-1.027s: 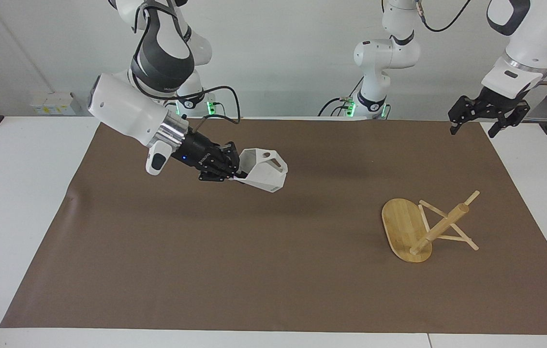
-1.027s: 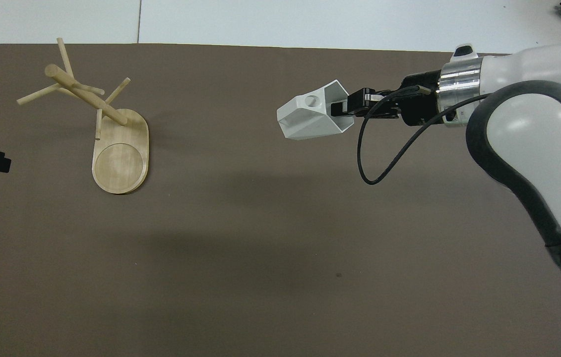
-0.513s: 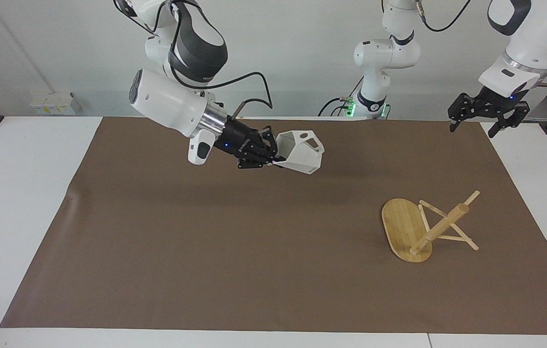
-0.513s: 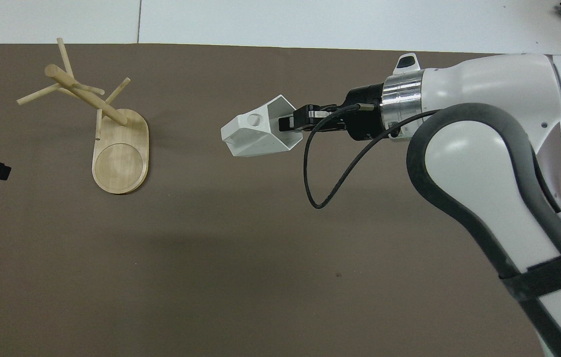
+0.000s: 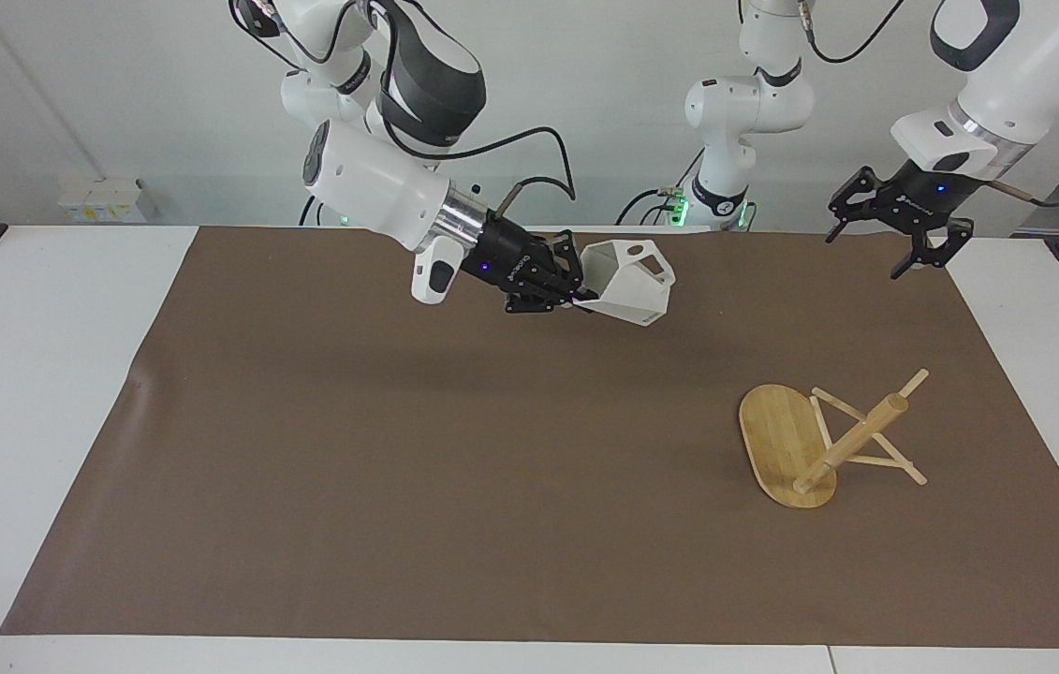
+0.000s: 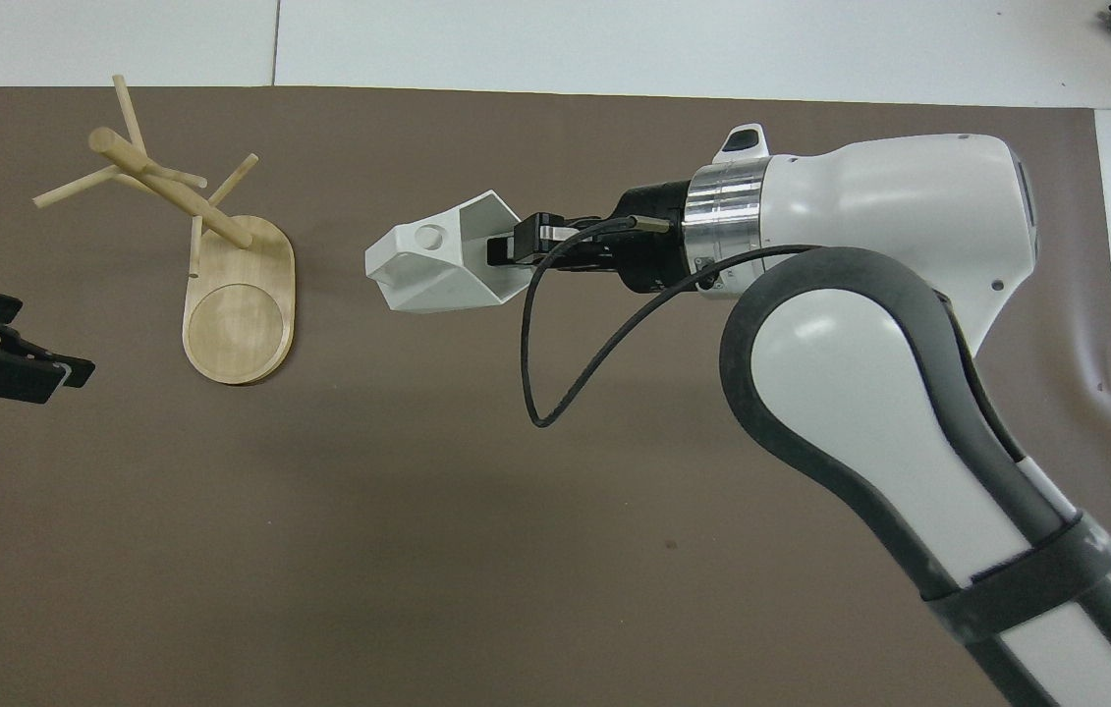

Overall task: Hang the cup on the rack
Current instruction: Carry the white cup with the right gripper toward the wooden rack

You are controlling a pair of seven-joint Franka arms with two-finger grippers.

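Facing view first. Right gripper (image 5: 576,285) was up in the air over the middle of the brown mat (image 5: 398,468), clamped on the rim of the white faceted cup (image 5: 630,281). I saw the cup tipped on its side, hexagonal mouth turned toward the gripper, small blocky handle with its hole on the upper face. It touched nothing but the fingers.

I noted the bamboo mug rack (image 5: 824,445) on the mat toward the left arm's end of the table. Oval base flat on the mat, thick central post rising from it, thin pegs angling off the post. No cup on any peg. Cup and rack were well apart.

Left gripper (image 5: 904,245) hung in the air over the mat's edge at its own end of the table, fingers spread, holding nothing.

Overhead view next. Right gripper (image 6: 501,250) reached in from the right arm's side, its forearm and a looping black cable filling much of that view. I saw its fingers closed on the cup's (image 6: 437,260) rim, the cup's base pointing toward the rack (image 6: 211,255). A strip of bare mat (image 6: 417,540) showed between cup and rack base.

Left gripper (image 6: 10,358) showed only partly at the picture's edge, beside the rack's base, clear of it.
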